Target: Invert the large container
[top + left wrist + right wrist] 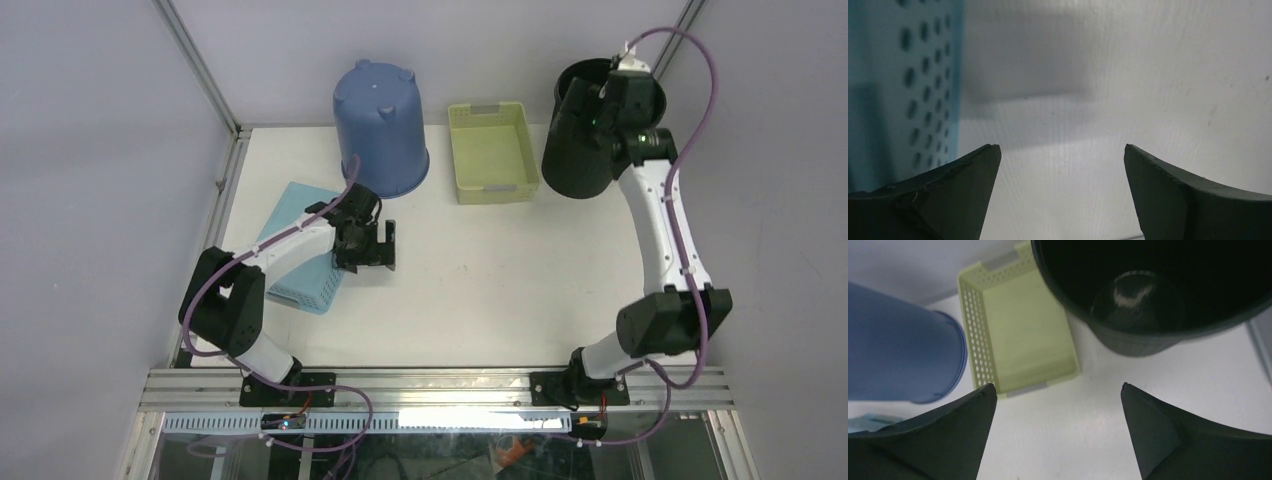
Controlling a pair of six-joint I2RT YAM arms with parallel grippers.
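A large black bucket (582, 155) stands upright at the back right, its opening facing up; the right wrist view shows its dark inside (1148, 295). A large blue container (380, 125) stands upside down at the back left, its feet on top. My right gripper (603, 95) is open and empty, held above the black bucket's near rim; its jaws (1058, 387) frame bare table. My left gripper (385, 245) is open and empty, low over the table beside a light blue basket (305, 288).
A pale green perforated basket (492, 150) sits between the blue container and the black bucket, and shows in the right wrist view (1018, 335). The light blue basket's perforated wall (903, 90) is close at the left gripper's left. Frame posts and walls border the white table (500, 280).
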